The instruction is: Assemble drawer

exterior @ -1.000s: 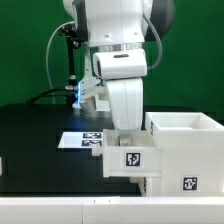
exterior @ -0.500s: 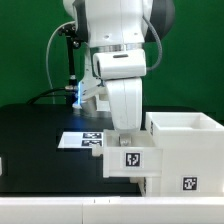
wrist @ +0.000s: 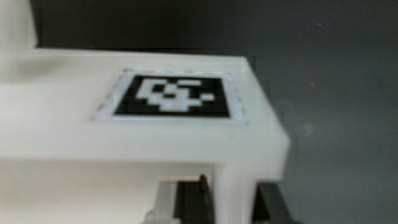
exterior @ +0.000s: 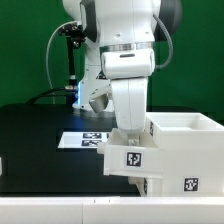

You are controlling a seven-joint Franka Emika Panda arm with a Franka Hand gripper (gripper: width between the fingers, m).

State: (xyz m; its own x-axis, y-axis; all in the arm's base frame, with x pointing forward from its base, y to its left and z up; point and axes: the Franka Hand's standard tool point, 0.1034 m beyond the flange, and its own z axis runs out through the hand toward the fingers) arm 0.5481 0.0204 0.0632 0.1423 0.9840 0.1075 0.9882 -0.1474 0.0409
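One black table fronts a green backdrop.

arm: white Panda comes down from the top, wrist directly over the small tray
gripper: fingers at the tray's top edge, jaw nearly closed
small tray: white, square tag on its front face, slightly tilted, butted against the casing's side on the exterior view's left
casing: large white box, open top, tag low on its front
marker board: flat on the black table, behind the tray
backdrop: green
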